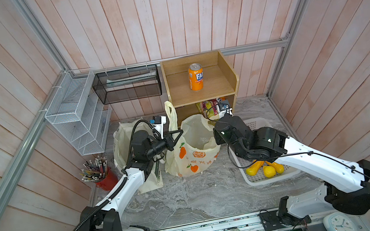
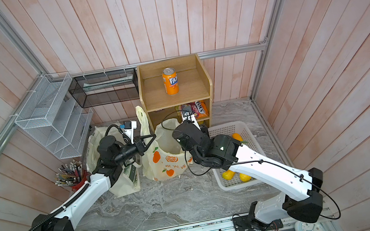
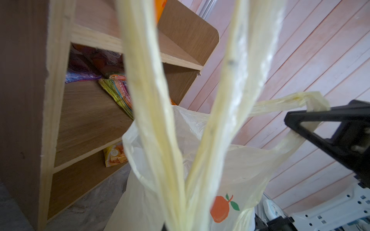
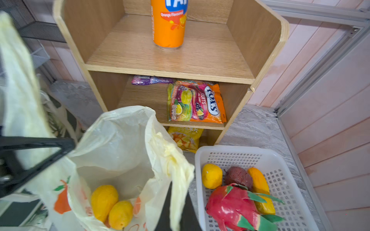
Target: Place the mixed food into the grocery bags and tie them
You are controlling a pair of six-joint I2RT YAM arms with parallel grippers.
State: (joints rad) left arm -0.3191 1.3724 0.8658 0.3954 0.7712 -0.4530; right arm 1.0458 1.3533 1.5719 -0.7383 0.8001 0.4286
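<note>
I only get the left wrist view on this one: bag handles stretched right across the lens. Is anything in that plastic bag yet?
Observer: Yes. The right wrist view looks down into the plastic bag, and two yellow toy fruits lie on its bottom.
Operator: Any fruit not packed?
Observer: Several pieces sit in the white basket beside the bag, among them a red dragon fruit.
Operator: And the other bag?
Observer: The cloth tote stands upright next to the plastic bag in both top views. What it holds cannot be made out.
</note>
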